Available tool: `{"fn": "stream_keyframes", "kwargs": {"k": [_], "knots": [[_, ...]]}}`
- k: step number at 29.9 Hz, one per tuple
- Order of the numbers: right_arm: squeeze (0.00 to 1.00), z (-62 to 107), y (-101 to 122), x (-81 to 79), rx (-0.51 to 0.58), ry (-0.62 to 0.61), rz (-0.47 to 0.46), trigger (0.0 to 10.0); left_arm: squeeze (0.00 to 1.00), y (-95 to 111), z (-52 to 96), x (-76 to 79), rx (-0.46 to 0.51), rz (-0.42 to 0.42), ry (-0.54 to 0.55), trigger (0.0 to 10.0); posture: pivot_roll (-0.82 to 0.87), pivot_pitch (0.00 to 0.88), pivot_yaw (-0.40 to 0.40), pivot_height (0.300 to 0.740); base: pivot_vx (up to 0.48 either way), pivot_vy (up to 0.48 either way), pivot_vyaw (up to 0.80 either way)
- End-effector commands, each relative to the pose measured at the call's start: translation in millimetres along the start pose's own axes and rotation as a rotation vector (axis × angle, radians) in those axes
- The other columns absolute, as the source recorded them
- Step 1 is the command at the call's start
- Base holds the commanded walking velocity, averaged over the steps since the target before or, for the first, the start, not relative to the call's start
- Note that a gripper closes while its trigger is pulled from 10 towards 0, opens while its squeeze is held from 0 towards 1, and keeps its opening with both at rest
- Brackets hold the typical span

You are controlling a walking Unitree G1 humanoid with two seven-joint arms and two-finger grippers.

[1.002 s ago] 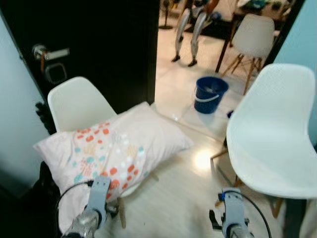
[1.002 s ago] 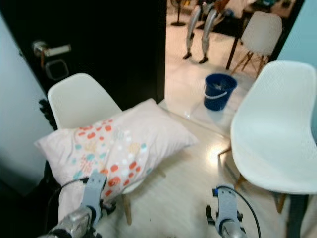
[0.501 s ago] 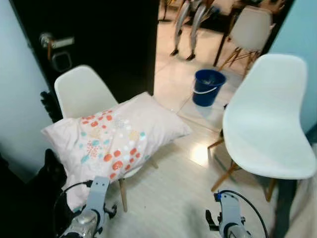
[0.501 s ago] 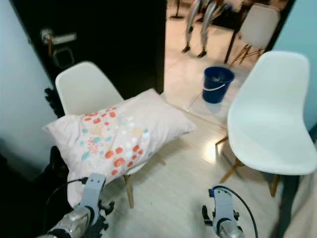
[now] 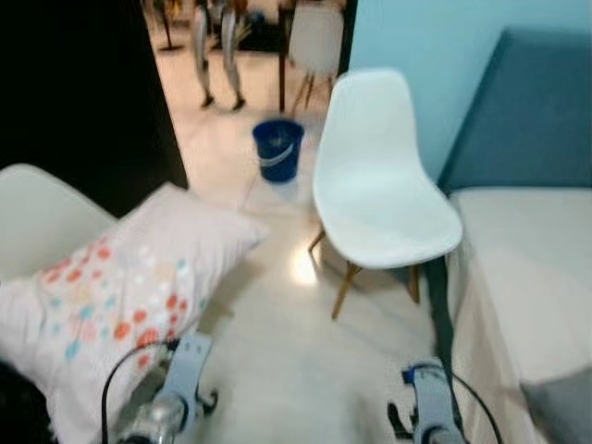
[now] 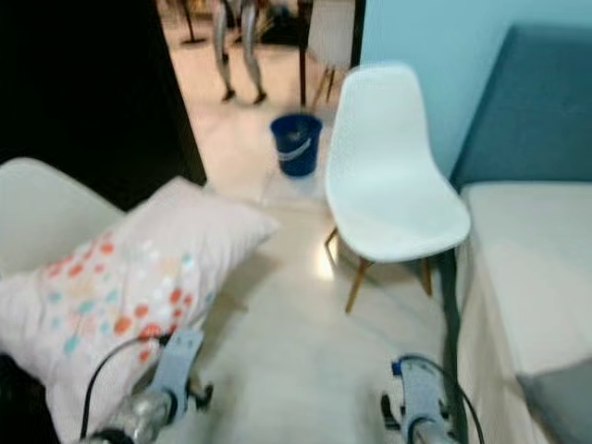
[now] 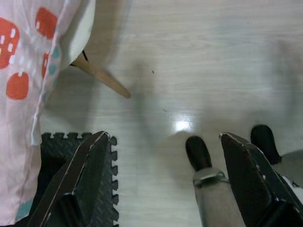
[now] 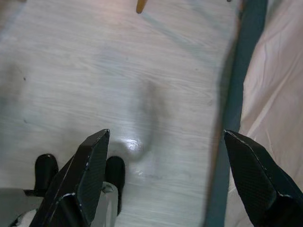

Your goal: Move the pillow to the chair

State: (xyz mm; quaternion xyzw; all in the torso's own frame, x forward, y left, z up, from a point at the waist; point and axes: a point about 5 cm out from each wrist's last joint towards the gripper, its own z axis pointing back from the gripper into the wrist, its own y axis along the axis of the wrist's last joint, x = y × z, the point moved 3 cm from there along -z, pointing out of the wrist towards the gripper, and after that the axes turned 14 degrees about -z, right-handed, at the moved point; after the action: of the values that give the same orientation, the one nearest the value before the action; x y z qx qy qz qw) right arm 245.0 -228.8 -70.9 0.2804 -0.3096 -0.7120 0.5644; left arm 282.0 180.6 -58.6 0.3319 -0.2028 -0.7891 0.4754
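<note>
Pillow waiting on the left chair, both tools hanging released over the floor.
The pillow (image 5: 111,296) is overhanging its chair (image 5: 42,217) and risks sliding off if gripped by one corner; it is lying just beside the left tool (image 7: 161,175), while the right tool (image 8: 161,175) is facing the empty chair (image 5: 379,185).

Spotted pillow (image 6: 129,277) lies left of white chair (image 6: 393,176).

The pillow (image 5: 111,305) and the chair (image 5: 42,217) beneath it are cut off at the frame's left edge.
</note>
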Motion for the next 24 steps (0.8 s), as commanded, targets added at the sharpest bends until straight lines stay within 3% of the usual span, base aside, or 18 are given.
{"fn": "stream_keyframes", "kwargs": {"k": [1, 13, 15, 24], "knots": [[0.0, 0.3, -0.8, 0.1, 0.001, -0.002, -0.003, 10.0, 0.0, -15.9, 2.5, -0.2, -0.047, -0.002, 0.008, 10.0, -0.07, 0.136, 0.0, 0.74, 0.0, 0.0, 0.0], [0.0, -1.2, 4.3, 1.8, 0.002, -0.007, 0.02, 10.0, 0.0, -12.4, 1.8, -1.6, -0.047, 0.042, 0.057, 10.0, -0.08, 0.125, -0.015, 0.74, 0.0, 0.0, 0.0], [0.0, -1.4, 5.9, 2.5, -0.001, 0.012, 0.041, 10.0, 0.0, -13.1, 1.8, -0.4, -0.055, 0.095, 0.079, 10.0, -0.07, 0.126, -0.022, 0.74, 0.0, 0.0, 0.0], [0.0, -0.3, 3.7, 3.7, 0.0, 0.017, 0.037, 10.0, 0.0, -9.7, 2.1, -1.0, -0.018, 0.031, 0.073, 10.0, -0.06, 0.149, -0.032, 0.74, 0.0, 0.0, 0.0]]}}
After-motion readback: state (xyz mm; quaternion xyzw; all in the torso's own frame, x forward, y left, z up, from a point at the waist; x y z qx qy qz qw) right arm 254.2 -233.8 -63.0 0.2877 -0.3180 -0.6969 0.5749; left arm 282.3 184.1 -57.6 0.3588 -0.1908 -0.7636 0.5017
